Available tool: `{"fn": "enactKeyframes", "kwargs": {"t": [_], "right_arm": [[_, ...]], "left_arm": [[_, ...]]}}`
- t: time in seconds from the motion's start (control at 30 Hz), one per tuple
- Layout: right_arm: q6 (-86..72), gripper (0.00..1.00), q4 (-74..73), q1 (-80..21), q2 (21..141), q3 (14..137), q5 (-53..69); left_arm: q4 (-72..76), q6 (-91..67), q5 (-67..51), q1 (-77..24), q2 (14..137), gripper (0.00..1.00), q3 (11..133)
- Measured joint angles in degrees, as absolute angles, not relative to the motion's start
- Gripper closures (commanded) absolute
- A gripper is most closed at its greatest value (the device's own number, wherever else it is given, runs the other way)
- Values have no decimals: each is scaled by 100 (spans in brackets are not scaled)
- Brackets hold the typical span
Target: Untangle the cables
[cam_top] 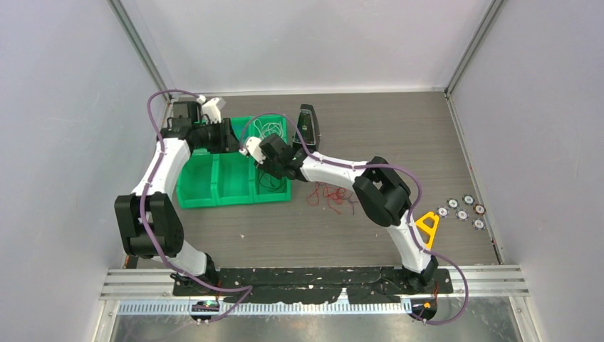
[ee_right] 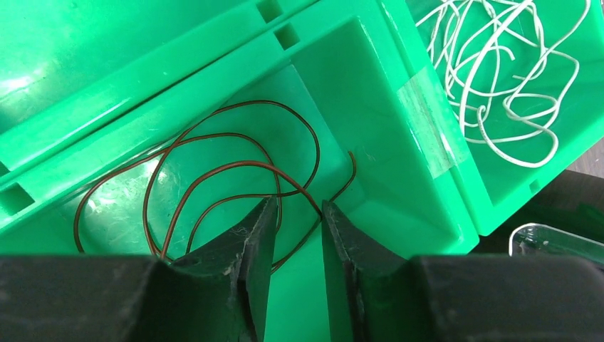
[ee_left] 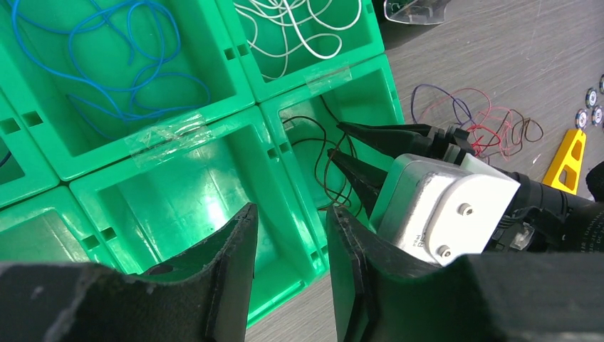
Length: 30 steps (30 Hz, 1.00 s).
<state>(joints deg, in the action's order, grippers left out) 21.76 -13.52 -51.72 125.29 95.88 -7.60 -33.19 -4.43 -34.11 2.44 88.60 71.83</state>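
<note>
The brown cable (ee_right: pixel 214 171) lies coiled in loose loops on the floor of one compartment of the bin (cam_top: pixel 214 203), the compartment at the bin's 4 o'clock corner in the top view. One run of the cable crosses the gap between the tips of the right gripper (ee_right: pixel 293 228), which hangs low in that compartment. Its fingers stand a little apart and are not pinching the wire. I cannot tell whether the strand touches a pad.

At 12 o'clock from this compartment, the next one holds the white cable (ee_right: pixel 491 78). The blue cable (ee_left: pixel 107 64) sits in a compartment further toward 9 o'clock.

The left gripper (ee_left: pixel 290 242) hovers over the bin just at 9 o'clock of the right one, fingers parted and holding nothing.

On the table at 3 o'clock of the bin, near it, is the tangle (cam_top: pixel 331 196), with red, purple and dark strands knotted together.

The step in hand looks like sorting: the brown cable is being set down in its own compartment.

The next move would call for the right gripper to rise straight out so no loop trails up with it. It would then swing toward 3 o'clock and pinch a single strand of the tangle. The wire is thin, so the fingertips must close fully. The left gripper would likely need to pin the rest.
</note>
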Motion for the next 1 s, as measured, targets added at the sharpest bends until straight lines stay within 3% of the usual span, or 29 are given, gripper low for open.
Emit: {"fn": "enactKeyframes", "kwargs": {"t": [0.3,0.57,0.67,0.8,0.87,0.9,1.0], "right_arm": [[1949,45,-1490,-5151,12300,9588,-714],[1940,29,-1570,-5065,11716,9539,-633],[1953,19,-1638,-5004,11483,9426,-548],[2003,8,-1927,-4923,11203,9301,-222],[2043,6,-2171,-4856,11056,9279,45],[2056,5,-2303,-4812,10982,9275,196],[2062,4,-2604,-4635,10652,9157,685]], "left_arm": [[-3317,-499,-3409,244,8860,56,7188],[-3304,-600,-3409,244,8860,46,7190],[-3304,-607,-3409,244,8860,39,7199],[-3312,-576,-3406,244,8851,16,7225],[-3328,-526,-3404,237,8823,11,7225],[-3332,-497,-3395,235,8794,2,7225],[-3352,-325,-3350,231,8624,0,7225]]}}
